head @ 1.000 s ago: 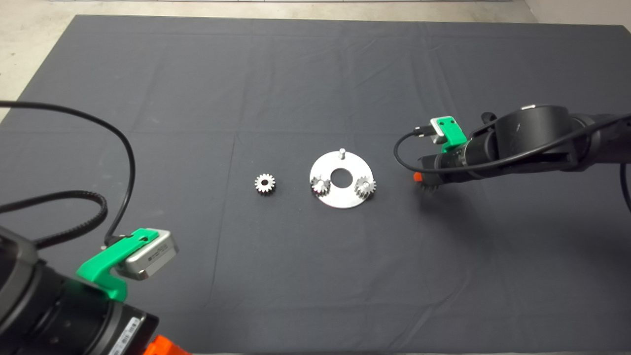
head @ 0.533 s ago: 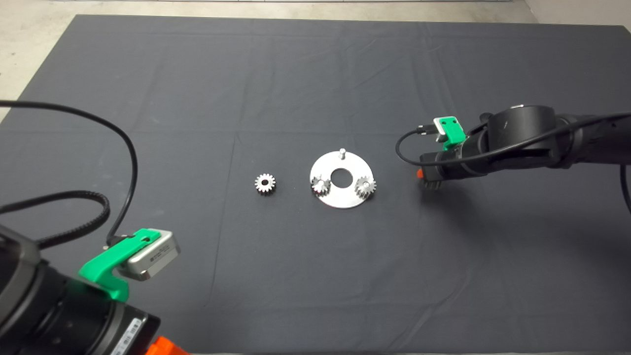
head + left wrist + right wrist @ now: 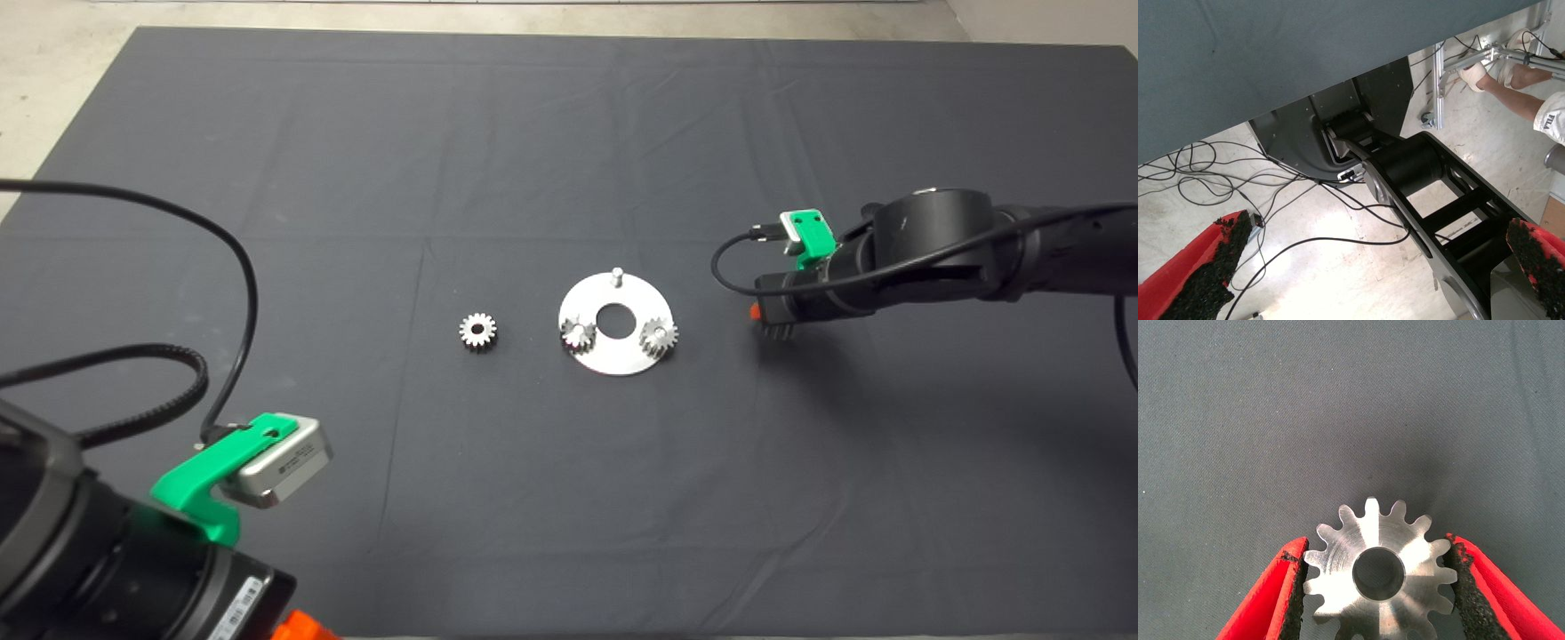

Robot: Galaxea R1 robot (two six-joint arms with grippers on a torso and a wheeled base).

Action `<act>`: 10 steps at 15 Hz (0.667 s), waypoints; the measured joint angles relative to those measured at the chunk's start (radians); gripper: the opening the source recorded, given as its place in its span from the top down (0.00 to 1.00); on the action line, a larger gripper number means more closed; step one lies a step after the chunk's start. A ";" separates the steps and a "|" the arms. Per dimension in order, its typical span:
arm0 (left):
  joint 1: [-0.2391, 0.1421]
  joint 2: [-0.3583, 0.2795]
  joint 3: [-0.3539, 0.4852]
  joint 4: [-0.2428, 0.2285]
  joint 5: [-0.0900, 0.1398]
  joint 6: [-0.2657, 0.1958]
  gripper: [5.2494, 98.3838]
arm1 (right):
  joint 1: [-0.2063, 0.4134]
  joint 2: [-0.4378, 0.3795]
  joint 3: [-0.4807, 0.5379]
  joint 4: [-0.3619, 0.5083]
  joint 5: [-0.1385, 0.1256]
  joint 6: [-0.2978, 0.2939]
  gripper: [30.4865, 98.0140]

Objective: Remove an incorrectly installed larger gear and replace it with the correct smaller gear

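Gears on the bench mat [image 3: 569, 133]: I see the smaller gear [image 3: 478, 332] lying flat, left of the round plate [image 3: 613, 360] and apart from it. That plate carries two small gears [image 3: 659, 338] on pins and one bare pin [image 3: 616, 275]. My right end effector [image 3: 1378, 580], low over the mat to the plate's right, has its pads [image 3: 1465, 587] against the teeth of the larger gear [image 3: 1379, 572], gripping it. My left end effector [image 3: 1371, 267] waits at lower left with fingers spread, over floor cables [image 3: 1198, 173].
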 measured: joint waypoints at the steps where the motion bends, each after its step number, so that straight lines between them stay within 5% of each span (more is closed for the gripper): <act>1: 0.000 0.000 0.000 0.000 0.000 0.000 0.00 | 0.000 0.001 0.000 0.000 0.000 0.000 0.72; 10: 0.000 0.000 0.000 0.000 0.000 -0.005 0.00 | 0.003 0.011 0.006 -0.016 -0.003 -0.002 0.64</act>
